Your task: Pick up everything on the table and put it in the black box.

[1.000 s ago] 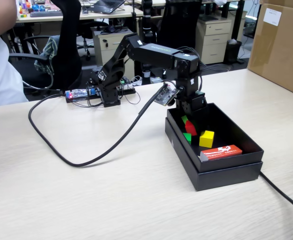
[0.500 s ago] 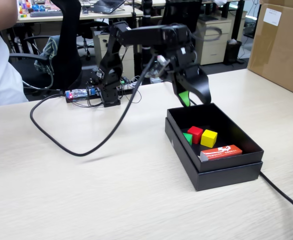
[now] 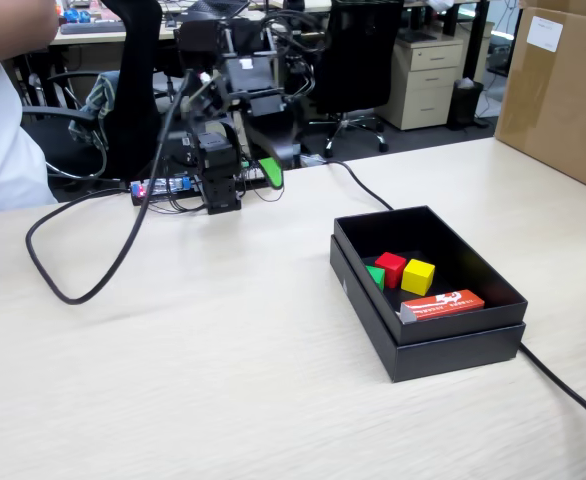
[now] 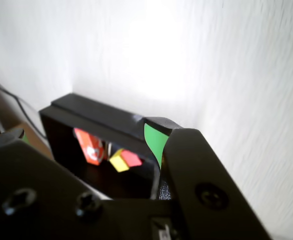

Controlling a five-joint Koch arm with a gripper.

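Three Cubes Seen Inside the Black Box

Three small plain cubes are seen lying close together on the floor of the black box (image 3: 443, 345): a red cube (image 3: 390, 269), a yellow cube (image 3: 418, 276) just to its right, and a green cube (image 3: 376, 277) partly hidden at the red one's left. Sharp edges and flat, unmarked faces are shown on each. Beside them, against the near wall, a flat red-orange packet (image 3: 442, 305) is laid; white print is carried on it, but it is too small to be read. The box is shallow, rectangular and matte, with a nested double rim, and is set on the light beige wood-grain table (image 3: 223, 380).

The gripper (image 3: 266, 172) is held well apart from the box, folded back over the arm's base at the far left of the table in the fixed view. A green pad is visible on one jaw. In the wrist view the gripper (image 4: 86, 137) is seen with its jaws spread apart and nothing between them; the box and its coloured contents appear through the gap.

A thick black cable (image 3: 83, 285) is looped across the tabletop. A brown cardboard carton (image 3: 563, 90) with a white label, unreadable, is stood at the right.
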